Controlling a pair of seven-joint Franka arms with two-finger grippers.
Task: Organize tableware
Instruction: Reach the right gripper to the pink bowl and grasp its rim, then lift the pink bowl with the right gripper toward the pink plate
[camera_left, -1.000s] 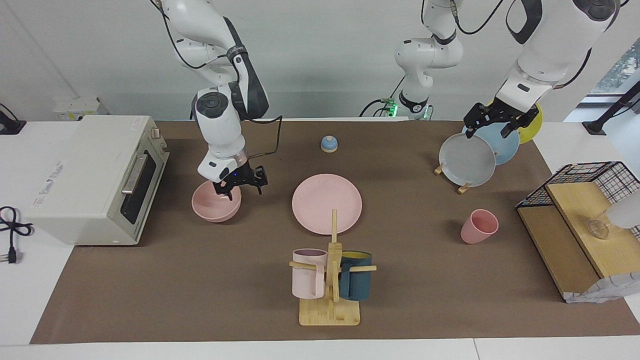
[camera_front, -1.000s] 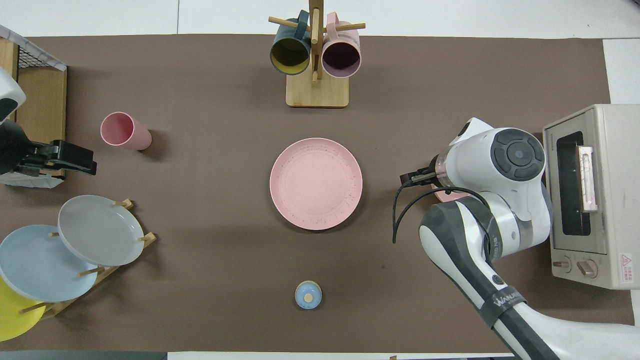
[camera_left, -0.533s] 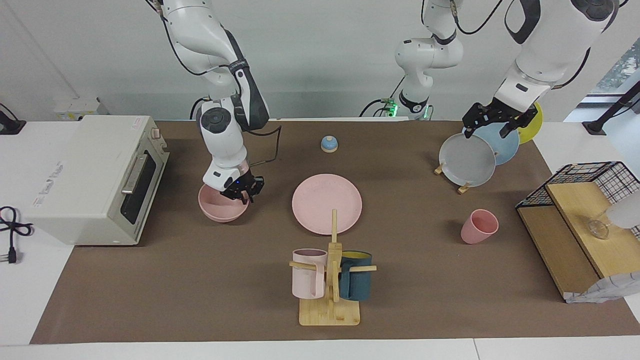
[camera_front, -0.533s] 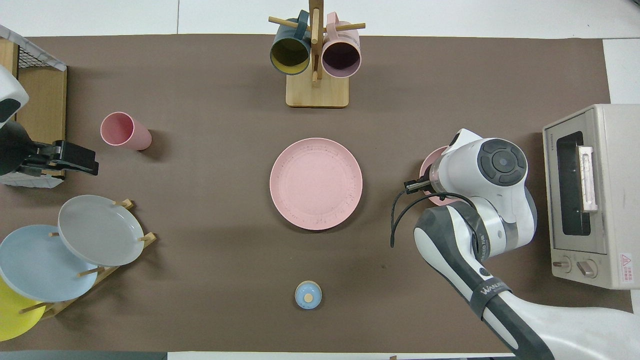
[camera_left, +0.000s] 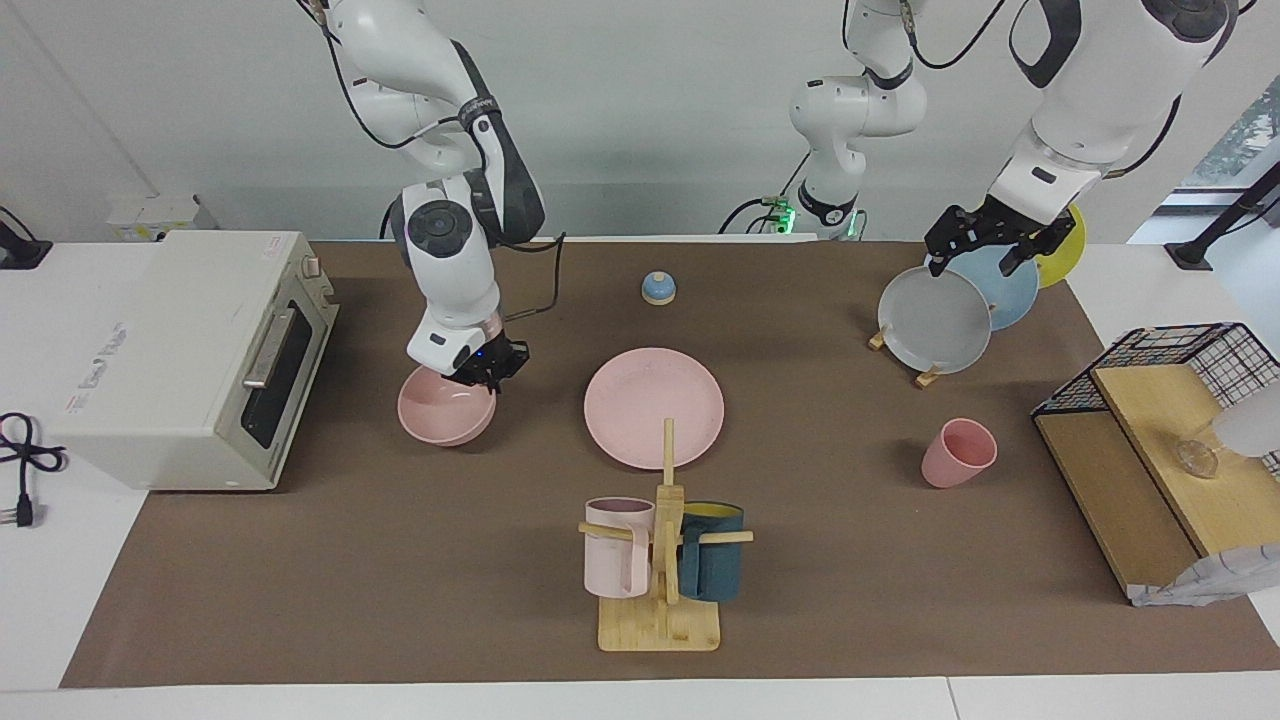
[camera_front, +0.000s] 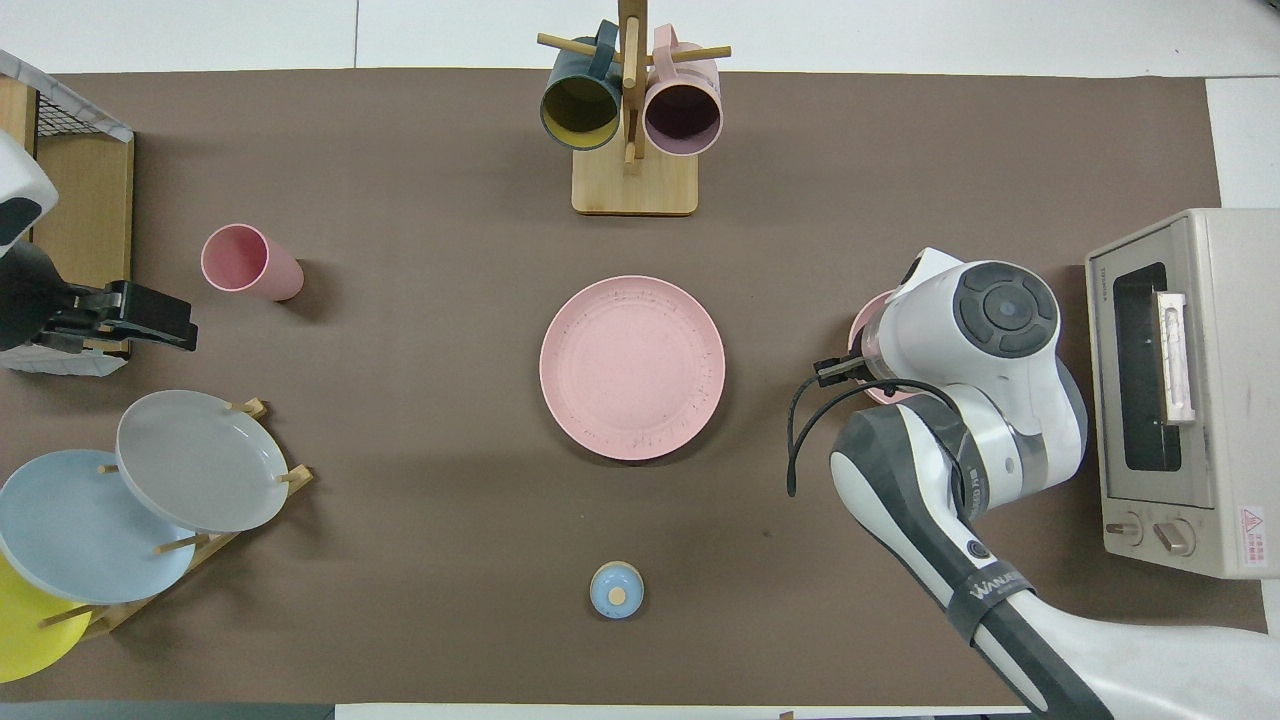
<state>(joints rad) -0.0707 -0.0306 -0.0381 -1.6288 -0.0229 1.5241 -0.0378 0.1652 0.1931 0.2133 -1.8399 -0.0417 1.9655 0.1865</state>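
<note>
The pink bowl (camera_left: 440, 420) sits in front of the toaster oven, tilted, at the right arm's end of the table. My right gripper (camera_left: 487, 372) is shut on its rim on the side toward the pink plate (camera_left: 654, 407). In the overhead view my right wrist covers most of the bowl (camera_front: 862, 328). The plate (camera_front: 632, 367) lies flat at the table's middle. The pink cup (camera_left: 958, 453) stands upright toward the left arm's end and also shows in the overhead view (camera_front: 245, 262). My left gripper (camera_left: 985, 248) waits in the air over the plate rack.
A toaster oven (camera_left: 190, 350) stands beside the bowl. A wooden mug rack (camera_left: 660, 610) with a pale pink and a teal mug stands farther from the robots than the plate. A rack holds grey (camera_left: 935, 320), blue and yellow plates. A wire shelf (camera_left: 1160, 430) and a small blue bell (camera_left: 658, 288) are present.
My right gripper has closed on the bowl's rim. The bowl has shifted slightly toward the plate and tilted. The left arm has barely moved.
</note>
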